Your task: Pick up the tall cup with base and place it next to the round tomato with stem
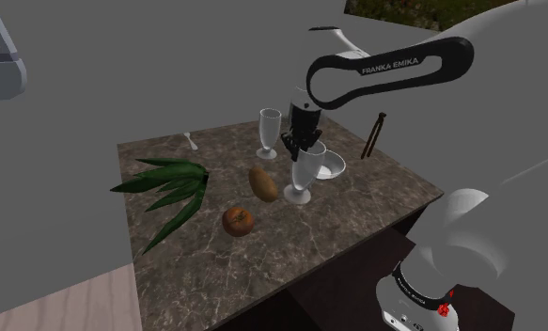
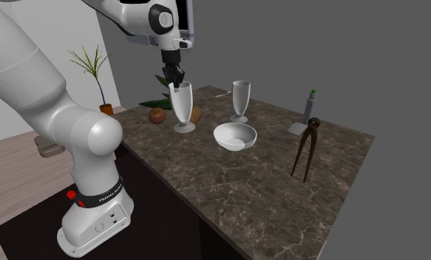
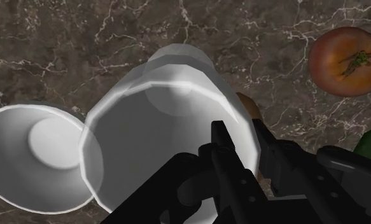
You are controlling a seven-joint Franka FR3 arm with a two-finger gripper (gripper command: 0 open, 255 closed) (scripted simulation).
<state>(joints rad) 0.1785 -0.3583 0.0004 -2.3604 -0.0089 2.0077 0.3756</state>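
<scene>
From here I see a whitish see-through cup [image 3: 158, 108] at my black gripper [image 3: 240, 132], a red-orange tomato [image 3: 345, 60] nearby, and a brown white-veined marble top [image 3: 63, 38] below.

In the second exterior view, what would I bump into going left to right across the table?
A round reddish-brown tomato with a stem, a clear tall footed cup, a white round bowl, dark brown upright tongs.

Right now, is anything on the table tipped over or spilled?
No. The gripped cup and the other cup stand upright, the bowl sits right way up, nothing is spilled. Only the dark two-legged tool looks odd, standing on its tips.
</scene>
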